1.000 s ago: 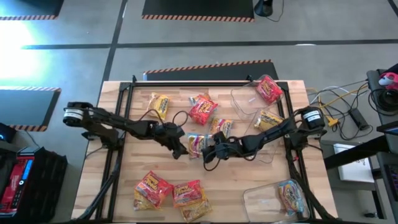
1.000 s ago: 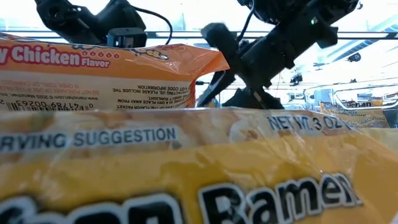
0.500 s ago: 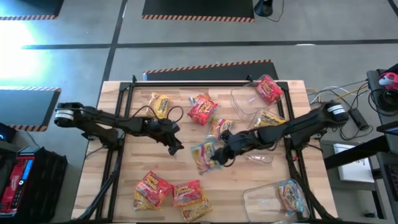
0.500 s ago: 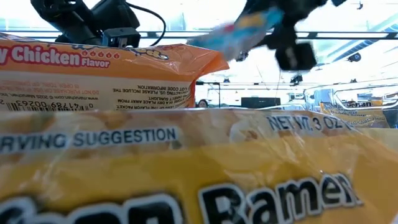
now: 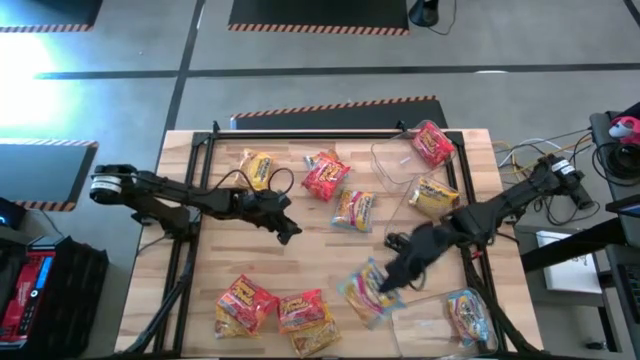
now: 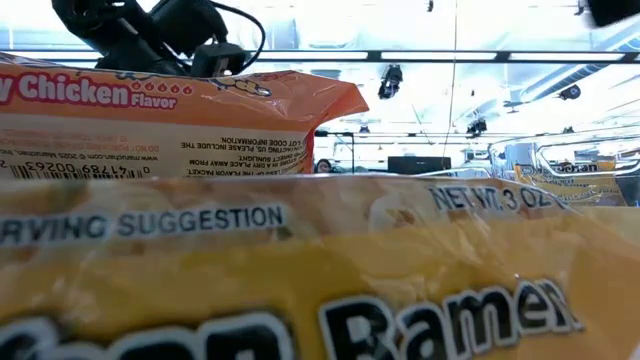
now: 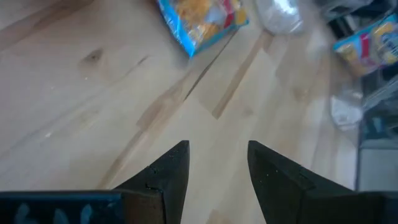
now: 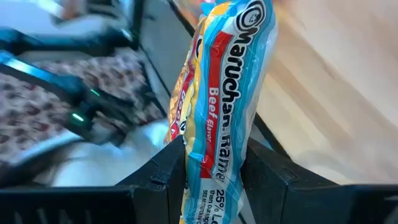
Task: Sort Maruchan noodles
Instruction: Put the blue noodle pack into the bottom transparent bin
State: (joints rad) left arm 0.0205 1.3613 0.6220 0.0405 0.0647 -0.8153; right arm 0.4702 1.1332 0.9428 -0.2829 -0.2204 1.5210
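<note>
Maruchan noodles packets lie scattered on the wooden table [image 5: 300, 260]: red ones [image 5: 325, 176] [image 5: 243, 303], yellow-orange ones [image 5: 352, 210] [image 5: 257, 168]. My right gripper [image 5: 392, 278] is shut on a light-blue packet [image 5: 365, 292] near the table's near right. Another light-blue packet [image 5: 468, 315] lies in a clear tub [image 5: 425, 322] there. My left gripper [image 5: 288, 232] hovers open over bare wood at the table's middle, with nothing between its fingers [image 7: 171, 171]. My right gripper pinches the light-blue packet between its two fingers [image 8: 163, 173], one on each flat face, at the packet's end [image 8: 211, 180] nearest the wrist. The packet stands edge-on and sticks out past the fingertips [image 8: 227, 74], lifted clear of the table.
A second clear tub [image 5: 400, 165] stands at the far right, with a red packet [image 5: 432, 142] and a yellow-orange one [image 5: 432, 192] by it. Two packets [image 6: 300, 270] [image 6: 150, 110] lie right in front of the low camera. Black frame rails [image 5: 190, 200] run along both table sides.
My right gripper has lifted the light-blue packet off the table's middle and carried it up and toward the near right corner, turning as it went. The packet now hangs clear by the near-right tub. My left gripper has stayed about where it was.
</note>
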